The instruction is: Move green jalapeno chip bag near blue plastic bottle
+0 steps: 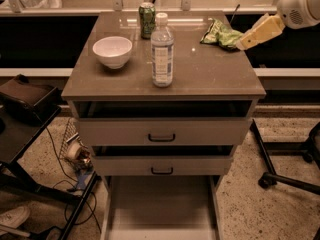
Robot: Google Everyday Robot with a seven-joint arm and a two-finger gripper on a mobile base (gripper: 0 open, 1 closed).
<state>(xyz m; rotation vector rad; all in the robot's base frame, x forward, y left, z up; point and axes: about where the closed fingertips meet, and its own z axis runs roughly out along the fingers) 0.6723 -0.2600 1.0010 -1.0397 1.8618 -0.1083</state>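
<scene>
A cabinet top (pixel 215 76) carries four things, and we count one of each: one bottle, one can, one bowl and one chip bag. The clear plastic bottle (pixel 162 54), with a white cap and a pale label, stands upright near the middle of the top and is the tallest of the four.

Behind the bottle and slightly to its left stands the single green can (pixel 147 20), upright and well apart from it. The one white bowl (pixel 112 51) sits to the left of the bottle, well apart from it. To the right of the bottle and further back, the one crumpled green chip bag (pixel 220 34) lies near the rear right corner of the top, with bare surface between it and the bottle.

The robot's one gripper (pixel 243 44), a tan piece on a white rounded arm (pixel 300 4), reaches in from the upper right, far to the right of the bottle. Its tip meets the right edge of the chip bag in our view. We cannot tell whether it touches the bag, nor whether the gripper is apart or closed.

Below the bottle we count three drawers, the bottom one pulled far out, the other two each with a dark handle and each pulled out a little. On the floor to the lower right of the bottle stands one chair base (pixel 285 176); to the lower left are a black stand (pixel 25 119), loose cables (pixel 75 184) and one shoe (pixel 12 218).
</scene>
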